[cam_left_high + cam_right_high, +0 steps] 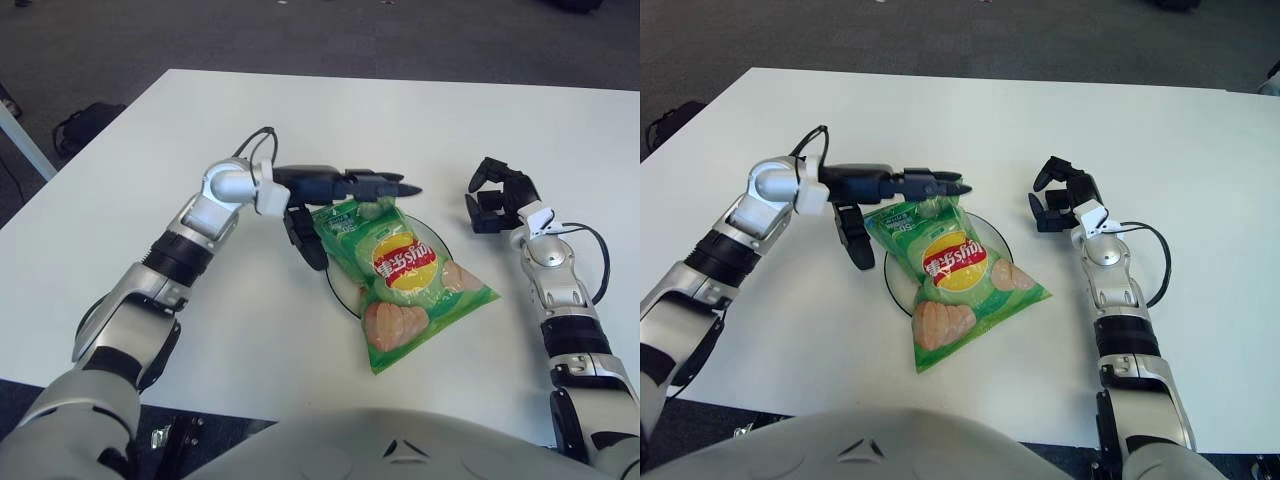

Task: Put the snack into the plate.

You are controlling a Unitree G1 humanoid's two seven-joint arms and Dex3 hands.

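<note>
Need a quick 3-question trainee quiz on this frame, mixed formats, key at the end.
1. True or false: the snack bag lies wholly inside the plate.
2. Which hand is at the bag's top edge? A) left hand B) right hand
3. Fill in: the plate sits on a white ____.

Key:
1. False: the bag's near end overhangs the rim onto the table.
2. A: its fingers span the bag's top edge; the right hand shows right of the plate, holding nothing.
3. table

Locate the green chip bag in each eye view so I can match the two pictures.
Left eye view: green chip bag sits centre, slightly right, covering the plate.
Right eye view: same bag, shifted left of centre.
Shared landmark: left hand at the bag's top edge; right hand shows to its right.
</note>
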